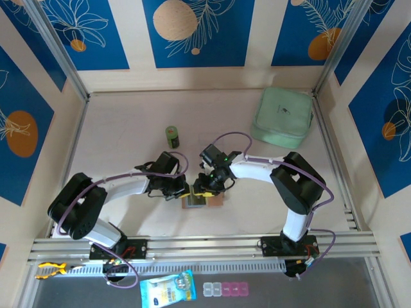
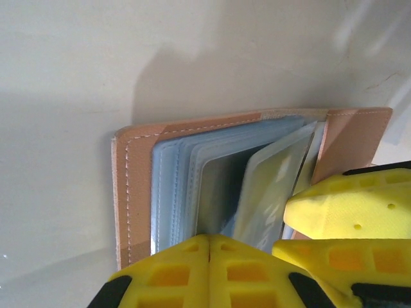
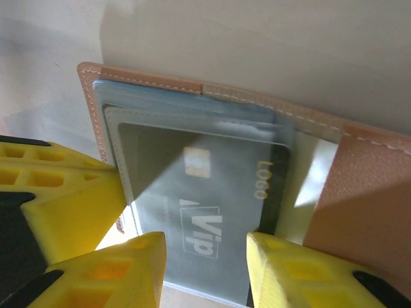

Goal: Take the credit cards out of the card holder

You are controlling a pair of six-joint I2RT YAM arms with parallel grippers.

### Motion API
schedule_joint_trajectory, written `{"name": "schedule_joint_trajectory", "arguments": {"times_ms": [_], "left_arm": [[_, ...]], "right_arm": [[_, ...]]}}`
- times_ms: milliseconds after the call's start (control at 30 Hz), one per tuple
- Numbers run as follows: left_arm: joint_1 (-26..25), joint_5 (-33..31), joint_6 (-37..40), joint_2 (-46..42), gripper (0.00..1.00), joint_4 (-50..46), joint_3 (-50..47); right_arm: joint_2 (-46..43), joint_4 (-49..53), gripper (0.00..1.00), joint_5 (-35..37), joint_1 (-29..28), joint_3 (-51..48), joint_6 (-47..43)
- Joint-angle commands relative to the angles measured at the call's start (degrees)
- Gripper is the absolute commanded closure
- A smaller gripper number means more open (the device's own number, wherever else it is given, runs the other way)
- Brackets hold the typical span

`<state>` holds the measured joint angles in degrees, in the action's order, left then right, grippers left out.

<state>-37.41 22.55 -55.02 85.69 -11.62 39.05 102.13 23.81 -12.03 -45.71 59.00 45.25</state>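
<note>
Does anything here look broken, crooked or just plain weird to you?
Nothing looks broken or spilled. The only untidy thing is the card holder, lying open: its clear sleeves fan upward instead of lying flat, with a dark card inside one.

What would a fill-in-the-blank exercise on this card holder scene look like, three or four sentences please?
1. The card holder lies spread ____ on the table, clear sleeves showing.
2. The dark card seen between the right claw fingers carries the white word ____.
3. The left claw is ____, its fingers touching.
4. The mint-green case sits at the table's far ____ corner.
Missing words: open; Vip; shut; right.
</note>
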Motion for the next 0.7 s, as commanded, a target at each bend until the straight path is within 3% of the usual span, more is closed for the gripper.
{"name": "schedule_joint_trajectory", "arguments": {"times_ms": [0, 367, 667], "left_arm": [[-0.3, -0.9, 1.1, 1.0, 0.94, -2.3, 0.2], [-0.3, -1.4, 2.0, -3.2, 0.93, -6.4, 3.2], [-1.2, 1.5, 2.4, -0.1, 0.94, -5.2, 3.4]], "right_arm": [[-1.1, 2.4, 0.59, 1.0, 0.2, -0.5, -0.4], [-6.1, -3.3, 0.59, -3.1, 1.6, -4.1, 0.4], [-5.9, -5.4, 0.62, -5.7, 3.2, -5.5, 0.7]]}}
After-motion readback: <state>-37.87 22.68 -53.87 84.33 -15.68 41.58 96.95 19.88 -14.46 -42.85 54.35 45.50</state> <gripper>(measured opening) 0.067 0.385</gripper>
